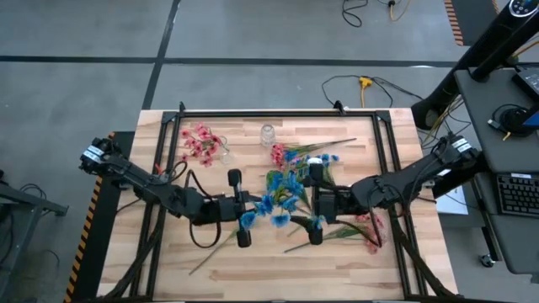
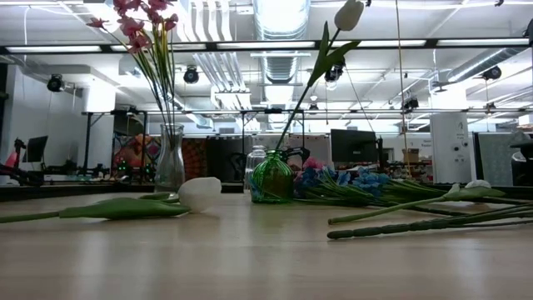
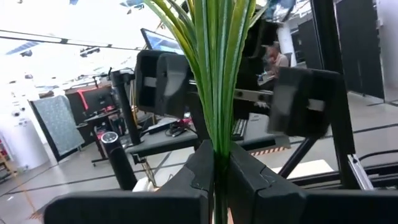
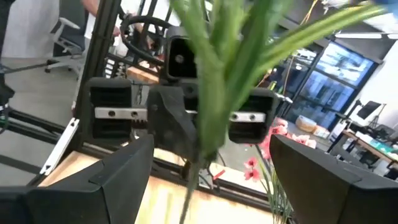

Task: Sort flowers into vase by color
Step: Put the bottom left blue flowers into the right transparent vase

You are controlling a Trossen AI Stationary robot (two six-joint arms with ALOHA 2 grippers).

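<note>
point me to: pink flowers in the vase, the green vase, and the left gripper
pink flowers (image 2: 137, 23), low view, on the blossom cluster above the clear vase.
green vase (image 2: 272, 181), low view, on its round glass belly.
left gripper (image 3: 214, 171), left wrist view, between the fingertips shut on green stems.

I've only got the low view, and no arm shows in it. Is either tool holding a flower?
Observer: Yes. The left tool is shut on a bundle of green stems.
Operator: And the right one?
Observer: The right tool is open and faces the left one. The stems show between its fingers.
Operator: Where over the table?
Observer: Near the middle, by the loose blue blossoms.
</note>
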